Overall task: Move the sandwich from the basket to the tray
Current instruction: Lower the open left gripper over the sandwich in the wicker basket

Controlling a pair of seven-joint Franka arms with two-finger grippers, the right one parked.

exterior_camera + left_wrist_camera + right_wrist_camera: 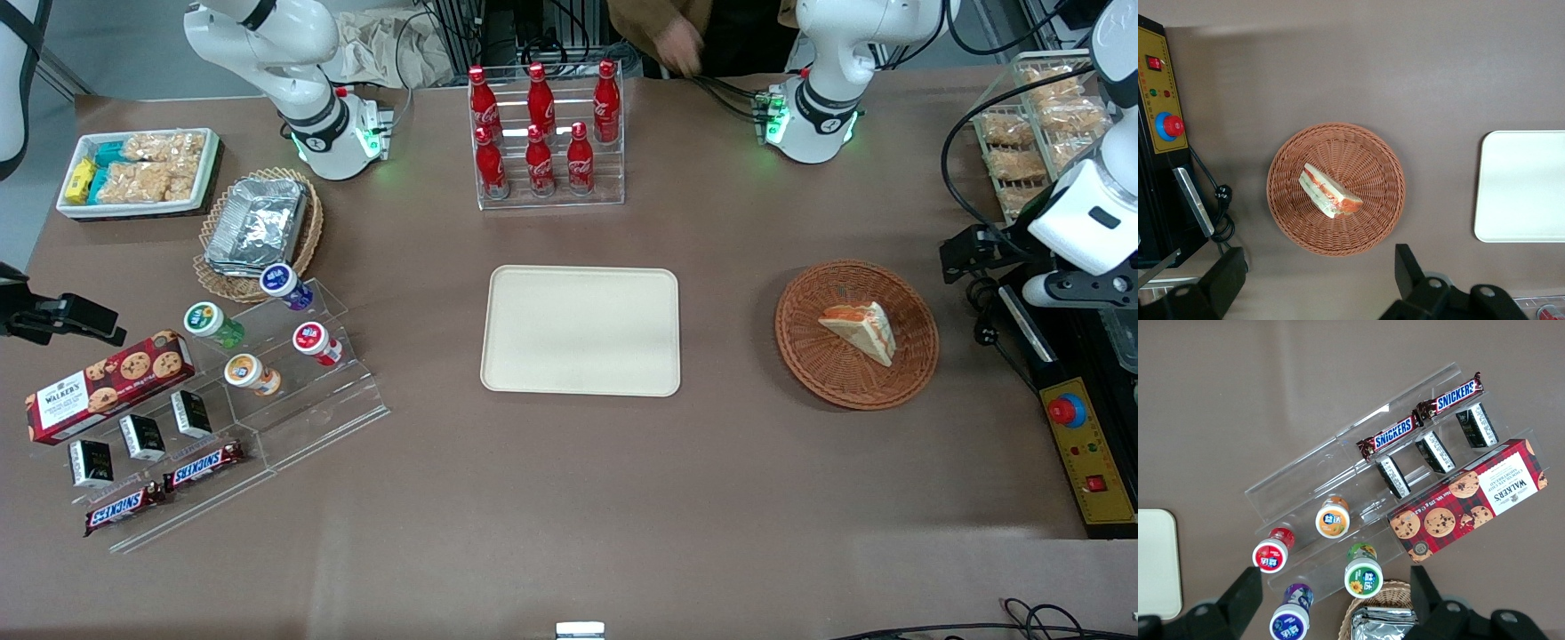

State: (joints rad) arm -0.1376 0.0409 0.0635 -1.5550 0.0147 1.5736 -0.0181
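The gripper hangs wide open and empty above the basket, where the slick-wrapped sandwich could slip from a shallow pinch.

"Snickers" on two bars (brown wrappers) — "Walkers" on the red cookie box.

The front view looks steeply down from high up, facing the two arm bases and taking in the whole worktop. The left wrist view hangs well above the worktop and faces straight down between the spread jaws of the gripper, onto the basket, the sandwich and one end of the tray. The front view shares all three: basket, sandwich, tray. The right wrist view also faces straight down, over the snack stand, which the front view shares.
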